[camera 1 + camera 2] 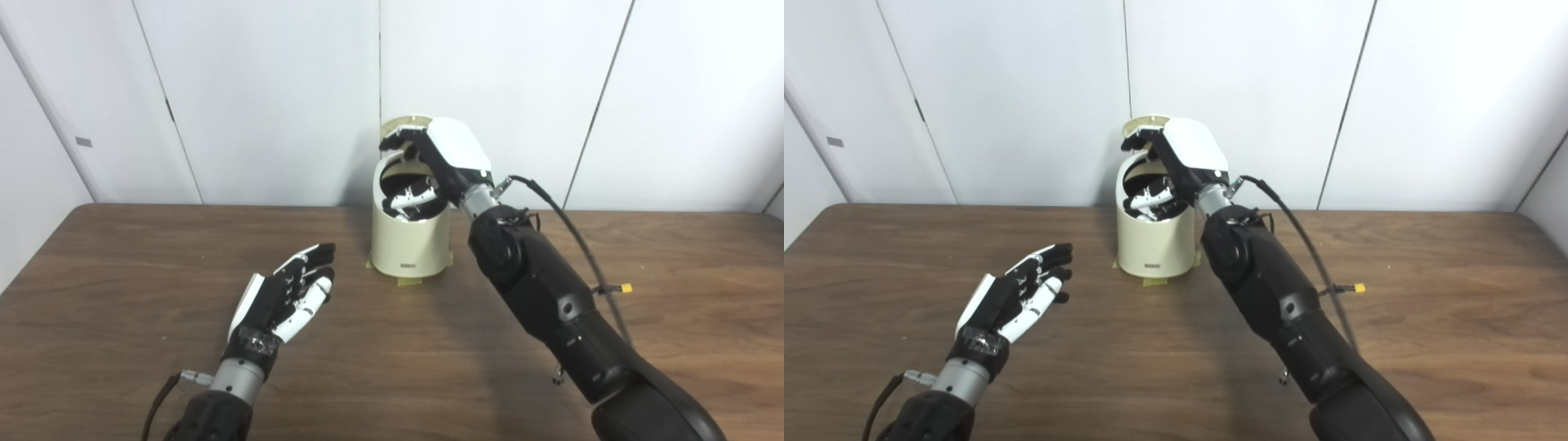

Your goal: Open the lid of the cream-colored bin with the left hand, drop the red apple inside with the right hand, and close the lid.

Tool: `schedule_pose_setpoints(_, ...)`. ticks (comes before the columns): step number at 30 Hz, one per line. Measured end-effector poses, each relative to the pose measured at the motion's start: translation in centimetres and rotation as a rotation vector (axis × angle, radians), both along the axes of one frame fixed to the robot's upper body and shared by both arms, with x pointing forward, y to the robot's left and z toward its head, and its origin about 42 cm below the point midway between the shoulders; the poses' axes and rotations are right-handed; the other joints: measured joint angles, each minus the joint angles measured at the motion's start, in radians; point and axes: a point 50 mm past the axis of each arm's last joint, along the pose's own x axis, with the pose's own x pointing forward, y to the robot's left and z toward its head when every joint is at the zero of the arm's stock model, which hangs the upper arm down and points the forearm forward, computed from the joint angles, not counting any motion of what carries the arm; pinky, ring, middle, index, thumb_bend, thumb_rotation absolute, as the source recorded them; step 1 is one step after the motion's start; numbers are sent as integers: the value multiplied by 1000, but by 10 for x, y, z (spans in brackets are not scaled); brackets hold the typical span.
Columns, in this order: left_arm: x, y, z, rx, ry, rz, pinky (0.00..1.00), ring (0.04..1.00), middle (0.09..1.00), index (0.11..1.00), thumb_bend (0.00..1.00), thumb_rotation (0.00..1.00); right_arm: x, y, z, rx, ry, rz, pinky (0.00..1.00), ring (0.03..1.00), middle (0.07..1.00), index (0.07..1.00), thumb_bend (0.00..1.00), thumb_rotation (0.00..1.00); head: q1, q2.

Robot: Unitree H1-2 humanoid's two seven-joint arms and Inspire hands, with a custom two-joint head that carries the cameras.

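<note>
The left hand (278,300) hovers low over the dark brown wooden surface (122,294), left of the bin, palm turned inward, fingers spread apart and holding nothing. Further right, the cream-colored cylindrical bin (409,245) stands at the far middle of the surface on strips of yellowish tape (410,280), its lid (398,125) tipped up at the back. The right hand (438,165) reaches over the bin's open mouth, upper fingers by the raised lid, lower fingers curled down inside; whether it grips anything I cannot tell. The red apple is not visible. White wall panels (257,92) stand behind. A black cable (569,226) runs along the right arm.
</note>
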Motion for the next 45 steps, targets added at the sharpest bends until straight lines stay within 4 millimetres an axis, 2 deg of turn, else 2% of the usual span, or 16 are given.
schedule_pose_setpoints(5, 0, 2, 0, 12, 5, 4, 713, 831, 872, 856, 298, 505, -7, -14, 2, 186, 16, -6, 377, 408, 492, 502, 519, 0, -14, 5)
schedule_pose_setpoints(9, 0, 5, 0, 25, 10, 2, 731, 835, 877, 870, 319, 537, -14, -25, 13, 380, 67, -40, 382, 443, 502, 470, 521, 0, -21, 6)
schedule_pose_setpoints(15, 6, 16, 7, 37, -2, 9, 730, 837, 895, 873, 296, 508, -32, -36, 28, 512, 111, -23, 356, 418, 473, 500, 522, 0, -34, 5)
schedule_pose_setpoints(18, 16, 21, 13, 24, -19, 21, 745, 839, 880, 877, 284, 524, -49, -46, 22, 567, 169, 0, 368, 412, 472, 520, 519, 0, -38, 3)
schedule_pose_setpoints(21, 23, 23, 17, -10, -26, 24, 741, 849, 883, 882, 289, 499, -68, -60, 2, 605, 236, -3, 363, 428, 466, 552, 509, 8, -40, 3)
schedule_pose_setpoints(24, 32, 21, 19, -43, -30, 14, 739, 849, 885, 882, 298, 505, -85, -73, -19, 629, 290, -32, 404, 489, 549, 509, 496, 135, -40, 2)
schedule_pose_setpoints(26, 38, 22, 22, -49, -35, 11, 731, 846, 884, 884, 300, 523, -94, -80, -30, 645, 312, -45, 463, 553, 615, 501, 490, 165, -38, 3)
schedule_pose_setpoints(27, 41, 22, 24, -52, -43, 9, 726, 831, 870, 882, 297, 526, -98, -83, -34, 658, 321, -49, 510, 607, 662, 626, 466, 506, -38, 2)
schedule_pose_setpoints(28, 44, 21, 28, -58, -52, 4, 721, 819, 862, 878, 295, 529, -103, -86, -38, 672, 329, -55, 534, 636, 687, 671, 463, 645, -37, 3)
schedule_pose_setpoints(29, 49, 21, 31, -63, -61, 0, 718, 813, 858, 875, 294, 531, -106, -89, -41, 684, 338, -59, 546, 651, 700, 695, 461, 717, -38, 3)
schedule_pose_setpoints(31, 56, 20, 39, -66, -81, -2, 712, 808, 851, 873, 292, 535, -114, -92, -49, 708, 367, -66, 644, 732, 761, 740, 456, 858, -41, 5)
schedule_pose_setpoints(33, 63, 19, 46, -69, -98, -4, 719, 819, 857, 876, 305, 540, -124, -94, -56, 737, 393, -76, 719, 790, 805, 765, 488, 919, -43, 3)
schedule_pose_setpoints(37, 79, 17, 53, -86, -104, -7, 717, 820, 858, 881, 343, 579, -145, -100, -69, 800, 443, -102, 797, 848, 858, 804, 525, 976, -52, 3)
schedule_pose_setpoints(40, 90, 13, 58, -95, -106, -28, 725, 824, 865, 889, 366, 622, -160, -107, -81, 825, 476, -126, 847, 884, 892, 856, 535, 965, -52, 3)
schedule_pose_setpoints(42, 98, 11, 62, -81, -104, -43, 728, 823, 862, 889, 364, 605, -169, -111, -86, 844, 488, -141, 869, 895, 899, 869, 533, 950, -52, 2)
schedule_pose_setpoints(45, 110, 8, 69, -43, -108, -56, 728, 823, 858, 873, 347, 610, -179, -116, -92, 868, 504, -163, 892, 907, 910, 882, 522, 985, -52, 2)
